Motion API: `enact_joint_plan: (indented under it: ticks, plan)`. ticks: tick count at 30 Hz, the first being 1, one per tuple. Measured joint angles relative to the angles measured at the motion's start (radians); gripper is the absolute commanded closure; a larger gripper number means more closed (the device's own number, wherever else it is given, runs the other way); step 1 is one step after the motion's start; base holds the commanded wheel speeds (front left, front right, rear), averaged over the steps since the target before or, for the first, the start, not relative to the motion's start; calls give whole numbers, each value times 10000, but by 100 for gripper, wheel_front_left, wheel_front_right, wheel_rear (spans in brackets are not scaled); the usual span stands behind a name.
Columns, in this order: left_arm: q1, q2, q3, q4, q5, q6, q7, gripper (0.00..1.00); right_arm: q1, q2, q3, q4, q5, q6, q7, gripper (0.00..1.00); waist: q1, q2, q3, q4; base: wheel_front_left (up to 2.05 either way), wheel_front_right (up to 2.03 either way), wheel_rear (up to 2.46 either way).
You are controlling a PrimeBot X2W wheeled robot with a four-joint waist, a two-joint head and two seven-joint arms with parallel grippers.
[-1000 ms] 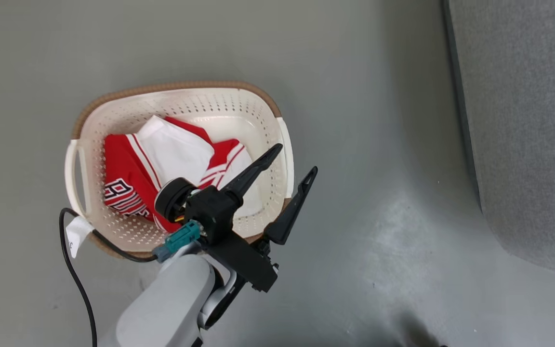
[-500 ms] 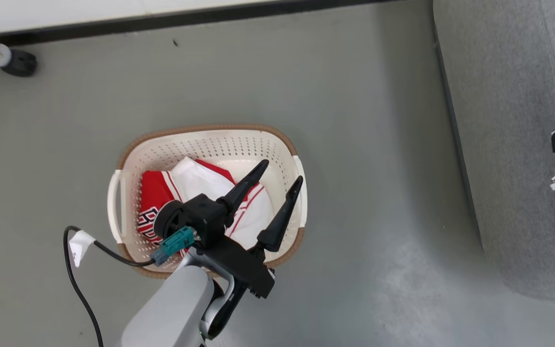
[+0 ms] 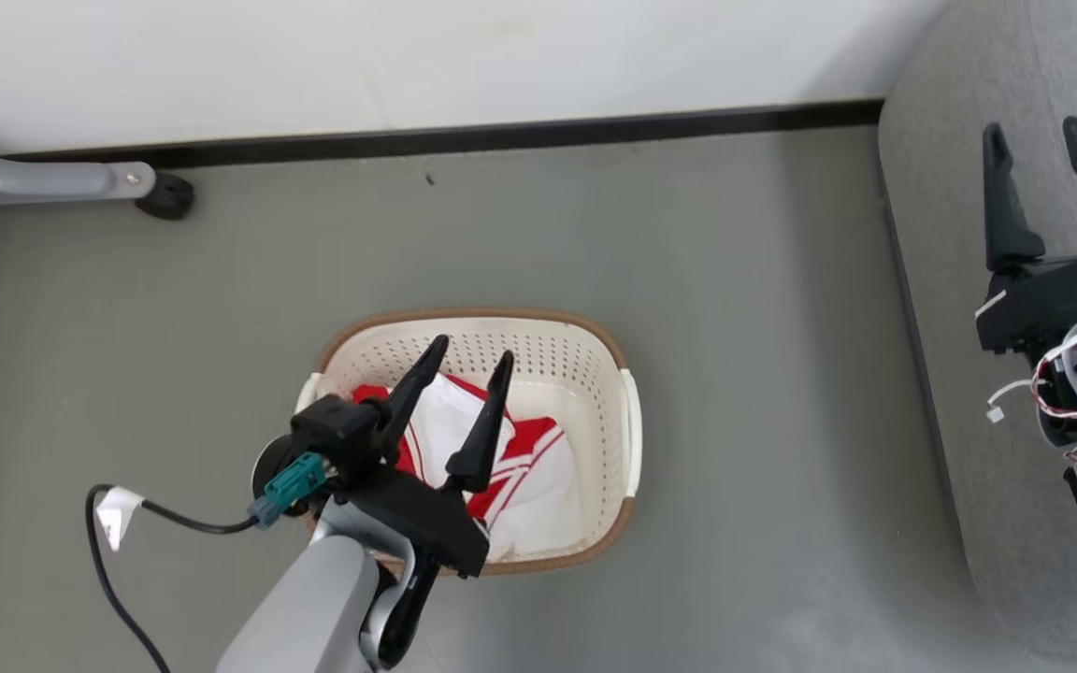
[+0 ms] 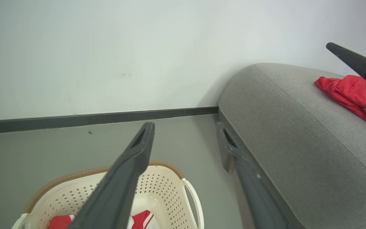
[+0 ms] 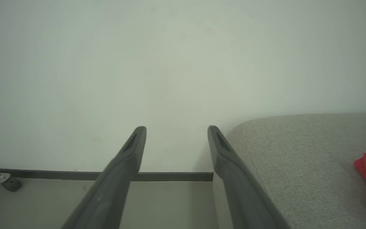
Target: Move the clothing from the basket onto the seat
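**Left gripper (image 3: pixel 472 350) poised over the laundry basket (image 3: pixel 606 348), fingers spread and empty**

The cream basket stands on the grey floor (image 3: pixel 744 393) near the rounded end of the grey sofa (image 3: pixel 950 280), probably close enough that a turn at the waist covers the transfer. A red-and-white basketball garment (image 3: pixel 538 477) lies crumpled on the basket's bottom. The left gripper points mostly forward above it with its fingers wide apart. The tips are clear of the cloth. The right gripper (image 3: pixel 1034 128) hangs over the sofa near its end edge, also spread and holding nothing. A red garment (image 4: pixel 345 92) lies on the sofa seat, so I judge the task to be partly done.
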Motion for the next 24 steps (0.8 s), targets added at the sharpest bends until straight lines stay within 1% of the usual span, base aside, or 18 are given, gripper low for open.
enact_joint_plan:
  ticks: [5, 13, 22, 24]
  plan:
    - [263, -21, 470, 190, 23, 178, 0, 0, 282, 178, 130, -88, 0, 90, 0, 0, -1, 0, -483, 291, 0, 0, 0]
    - [532, -2, 1210, 472, 278, 579, 0, 0, 1113, 773, 508, -301, -2, 221, 0, 0, 0, 0, -1124, 721, 0, 0, 0]
    - [1126, 249, 2117, 541, 439, 1016, 2, 0, 1848, 1338, 723, -462, -92, 247, 0, 0, 0, 0, -1722, 1057, 0, 0, 0]
    - [1283, 330, 2299, 539, 497, 1049, 2, 0, 1987, 1482, 748, -506, -92, 244, 2, 0, 1, -1, -1832, 1075, 0, 0, 0]
